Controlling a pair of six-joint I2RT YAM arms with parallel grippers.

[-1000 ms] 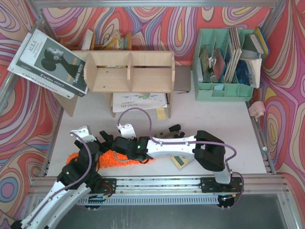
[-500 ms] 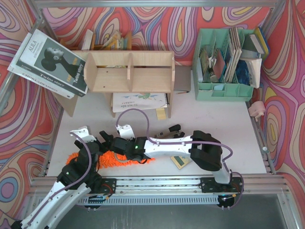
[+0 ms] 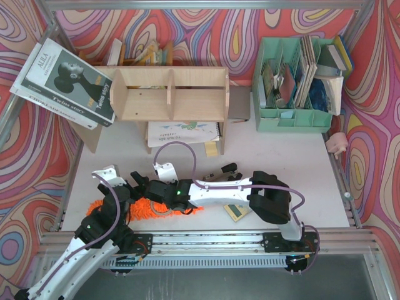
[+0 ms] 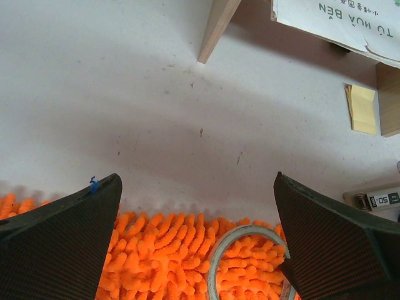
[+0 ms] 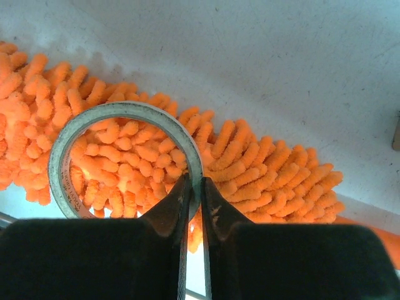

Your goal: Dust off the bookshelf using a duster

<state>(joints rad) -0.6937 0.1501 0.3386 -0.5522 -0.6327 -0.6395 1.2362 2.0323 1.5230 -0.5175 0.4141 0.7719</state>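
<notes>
Right wrist view: right gripper point(image 5: 194, 184) pinches the rim of a grey ring point(image 5: 125, 110) lying on the duster point(image 5: 250, 169) at the table point(image 5: 281, 62) near edge; left gripper point(image 4: 197, 187) gapes wide.

White-and-black jointed left arm point(image 3: 75, 250) and right arm point(image 3: 219, 190), looping purple cables point(image 3: 178, 145), small green light point(image 3: 182, 193) on right wrist, left claw point(image 4: 197, 187) with black ribbed pads point(image 4: 56, 237), tiny blue fleck point(image 4: 94, 184)

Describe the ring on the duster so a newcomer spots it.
From the plywood bookshelf at the back, come forward to the orange duster on the table. On its shaggy head rests a thin pale-grey ring, its rim pinched by the right hand: the only smooth hoop amid orange fluff.
</notes>
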